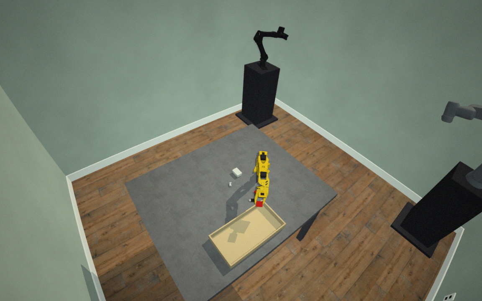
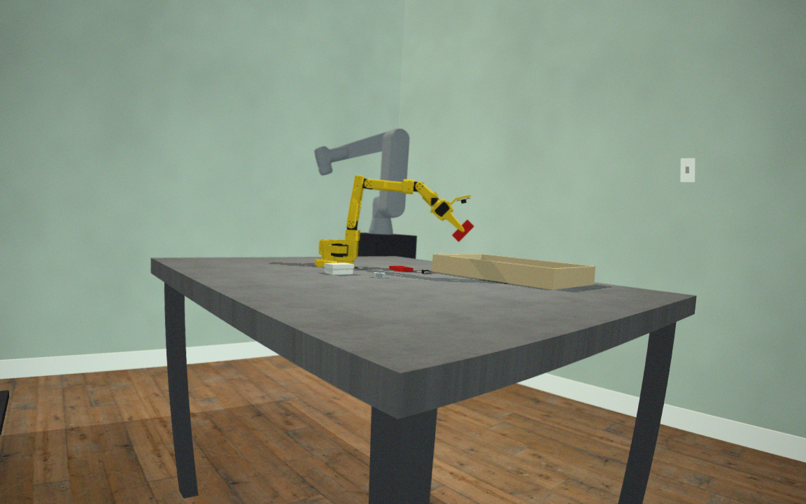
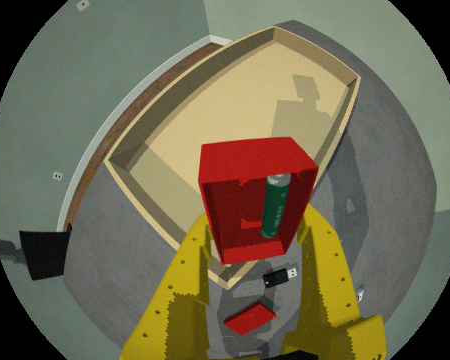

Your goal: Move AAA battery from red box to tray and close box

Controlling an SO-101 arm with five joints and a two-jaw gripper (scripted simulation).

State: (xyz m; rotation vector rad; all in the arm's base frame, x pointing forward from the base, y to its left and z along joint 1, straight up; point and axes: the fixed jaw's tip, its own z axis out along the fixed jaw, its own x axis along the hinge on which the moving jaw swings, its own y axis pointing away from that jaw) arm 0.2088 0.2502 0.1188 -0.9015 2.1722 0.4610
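Note:
My gripper [image 3: 257, 227] [image 2: 462, 230] is shut on the red box base [image 3: 259, 157] [image 2: 458, 234] [image 1: 259, 204]. The base is open and tilted steeply, held in the air near the tray's corner. The green AAA battery [image 3: 275, 207] lies inside it, its silver end against the wall on the tray side. The tan tray [image 3: 220, 100] [image 1: 248, 233] [image 2: 518, 270] stands on the table and nothing lies in it. The red lid [image 3: 250, 318] [image 2: 401, 269] lies on the table; in the top view the arm mostly hides it.
A black USB stick [image 3: 276, 278] [image 1: 251, 200] [image 2: 426, 271] lies by the tray's near corner. A white box [image 1: 237, 172] [image 2: 338, 269] and a small white-grey item [image 1: 230, 184] [image 2: 378, 275] lie nearer the arm's base, off to one side.

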